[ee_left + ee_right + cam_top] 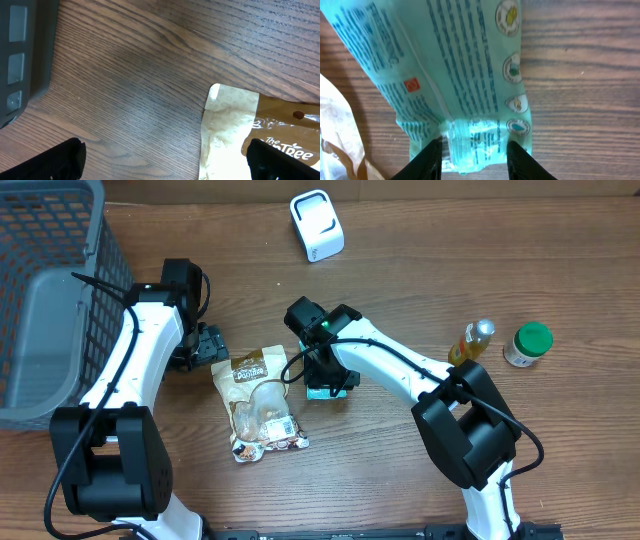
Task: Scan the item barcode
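**Overhead.** Scan not yet made, by the look of it. Packet [327, 392], teal, lies on the bench [420, 270] near centre, well apart from the white scanner [316, 225] at the far edge. The right gripper [322, 370] is on top of it. A brown pouch [260, 402] lies just to its left, with the left gripper [205, 348] beside the pouch's upper corner. Left to do, as judged: lift the packet, turn its barcode to the scanner.

**Left wrist.** Left gripper [162, 162] spread wide and holding nothing. Bare bench lies between its fingers, and the pouch [235, 130] reaches one finger.

**Right wrist.** Right gripper [475, 159] partly closed, fingers [431, 160] pinching the crumpled end of the packet [455, 70], which lies printed side up. No barcode can be made out.
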